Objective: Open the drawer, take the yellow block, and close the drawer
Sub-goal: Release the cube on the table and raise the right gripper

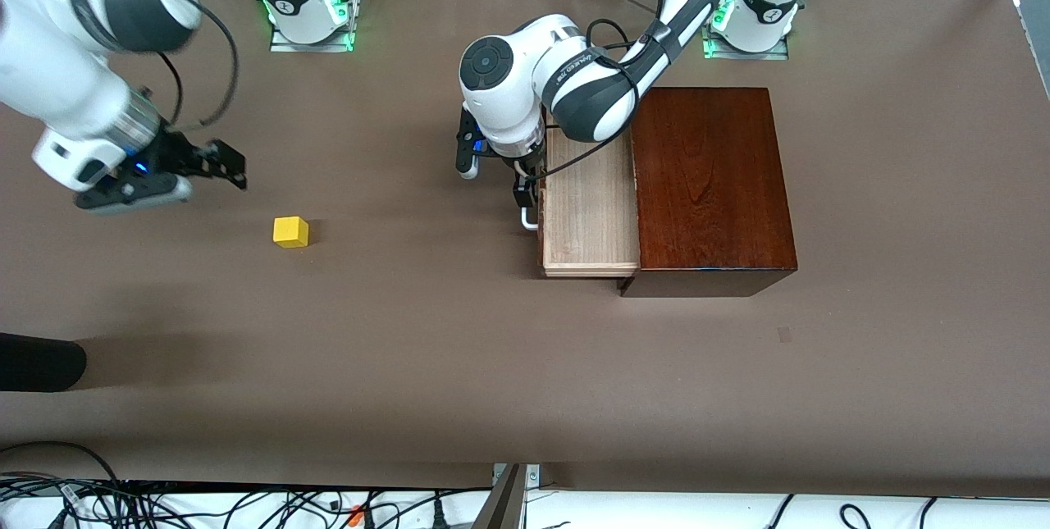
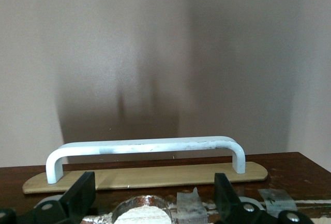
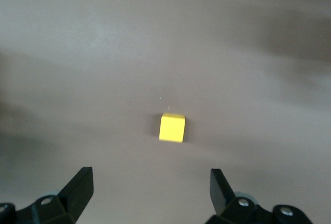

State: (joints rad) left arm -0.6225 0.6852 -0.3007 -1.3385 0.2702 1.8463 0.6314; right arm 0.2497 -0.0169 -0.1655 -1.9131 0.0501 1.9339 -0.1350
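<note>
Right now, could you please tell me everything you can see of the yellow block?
The yellow block is a small bright yellow cube with flat, plain faces and crisp edges; its material cannot be told. It sits flat on the bare brown table, out of the drawer and well toward the right arm's end. Nothing touches it. The right claw hangs open above the table beside it, and in the right wrist view the block lies ahead of the two spread fingers.
</note>
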